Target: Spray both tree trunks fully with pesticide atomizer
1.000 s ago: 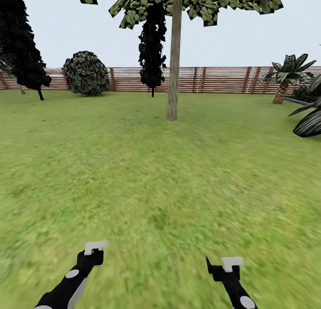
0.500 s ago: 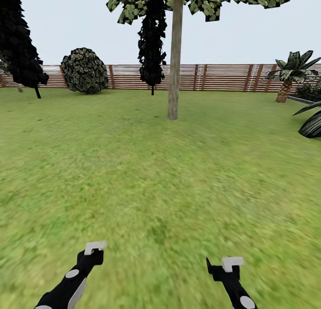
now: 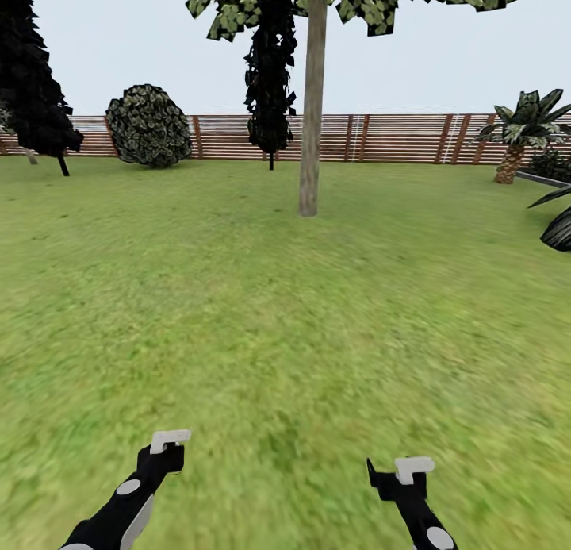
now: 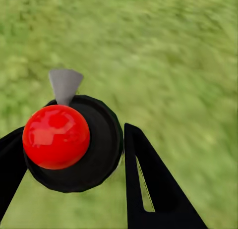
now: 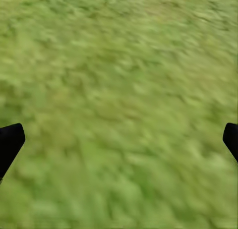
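The pesticide atomizer (image 4: 57, 137), a black round body with a red ball top and a grey nozzle, sits between the black fingers (image 4: 148, 179) of my left gripper (image 4: 74, 157), which is shut on it. Low in the head view, my left gripper (image 3: 168, 448) and right gripper (image 3: 400, 475) hover over the grass floor (image 3: 285, 320). My right gripper (image 5: 119, 140) is open, fingers wide apart, with nothing but lawn between them. One tree with a thick pale grey-beige tree trunk (image 3: 311, 113) stands straight ahead, well beyond arm's reach.
A brown slat fence (image 3: 396, 137) closes the lawn at the back. A dark cypress (image 3: 271, 82) stands behind the trunk, another (image 3: 36, 90) at far left, beside a round bush (image 3: 151, 127). A palm (image 3: 515, 133) and dark leaves (image 3: 559, 225) lie to the right.
The whole head view has shifted slightly, so the camera moved; the trunk sits a touch closer and the palm further right. Both arms hold the same pose.
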Motion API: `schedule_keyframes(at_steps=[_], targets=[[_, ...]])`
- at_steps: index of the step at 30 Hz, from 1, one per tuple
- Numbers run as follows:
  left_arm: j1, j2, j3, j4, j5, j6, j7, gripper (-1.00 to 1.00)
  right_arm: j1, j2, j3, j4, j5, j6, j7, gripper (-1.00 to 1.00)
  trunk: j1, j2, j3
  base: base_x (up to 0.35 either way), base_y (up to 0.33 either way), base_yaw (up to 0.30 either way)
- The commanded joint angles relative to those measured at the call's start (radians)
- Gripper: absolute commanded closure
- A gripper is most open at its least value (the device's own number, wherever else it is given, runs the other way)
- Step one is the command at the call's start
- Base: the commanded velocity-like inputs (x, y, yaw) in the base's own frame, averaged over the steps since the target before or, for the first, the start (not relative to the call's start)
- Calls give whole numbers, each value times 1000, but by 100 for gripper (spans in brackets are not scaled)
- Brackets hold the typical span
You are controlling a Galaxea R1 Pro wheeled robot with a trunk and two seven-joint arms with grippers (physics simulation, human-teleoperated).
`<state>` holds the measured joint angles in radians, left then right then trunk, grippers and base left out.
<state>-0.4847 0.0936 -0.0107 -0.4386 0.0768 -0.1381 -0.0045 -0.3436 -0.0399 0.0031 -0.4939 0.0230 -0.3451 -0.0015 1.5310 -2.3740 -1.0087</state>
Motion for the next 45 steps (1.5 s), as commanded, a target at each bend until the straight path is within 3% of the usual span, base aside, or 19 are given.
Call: schedule_keyframes(at_steps=[1,45], targets=[[0,0,0,0,0,0,0,100,0,0,0,0,0,0,0,-100,0,0,0,338,0,0],[0,0,0,0,0,0,0,100,0,1,0,0,0,0,0,-100,0,0,-25,338,0,-33]])
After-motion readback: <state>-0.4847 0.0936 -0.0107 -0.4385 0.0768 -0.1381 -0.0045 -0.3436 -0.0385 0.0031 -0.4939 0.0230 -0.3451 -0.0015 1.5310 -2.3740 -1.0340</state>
